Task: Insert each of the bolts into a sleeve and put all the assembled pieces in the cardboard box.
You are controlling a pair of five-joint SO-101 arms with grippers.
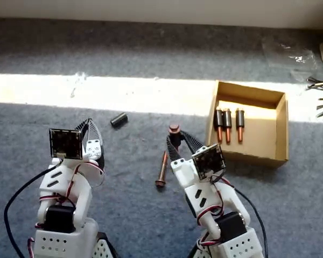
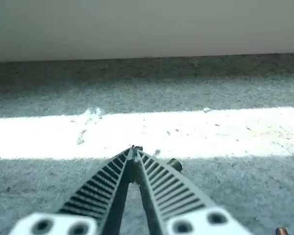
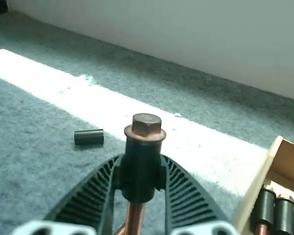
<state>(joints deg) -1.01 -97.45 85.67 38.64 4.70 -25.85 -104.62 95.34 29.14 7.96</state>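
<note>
Grey carpet (image 1: 124,215) covers my work surface, with a bright strip of sunlight (image 1: 151,94) lying across it beyond both arms; my right gripper (image 3: 139,169) is clamped on an assembled piece (image 3: 145,147), its black sleeve upright between the fingers, the copper bolt head on top and the shank showing below the grip; a loose bolt (image 1: 162,169) lies flat on the carpet just beside that gripper, on the side toward my left arm; the cardboard box (image 1: 282,129) sits near its other side, and three finished pieces (image 1: 229,124) lie side by side inside, sleeves toward the far wall; my left gripper (image 2: 134,149) has its fingers pressed together tip to tip, pointing toward the sunlit strip; a loose sleeve (image 1: 119,120) lies on its side just beyond those fingertips, a little toward the right arm, at the edge of the light.
</note>
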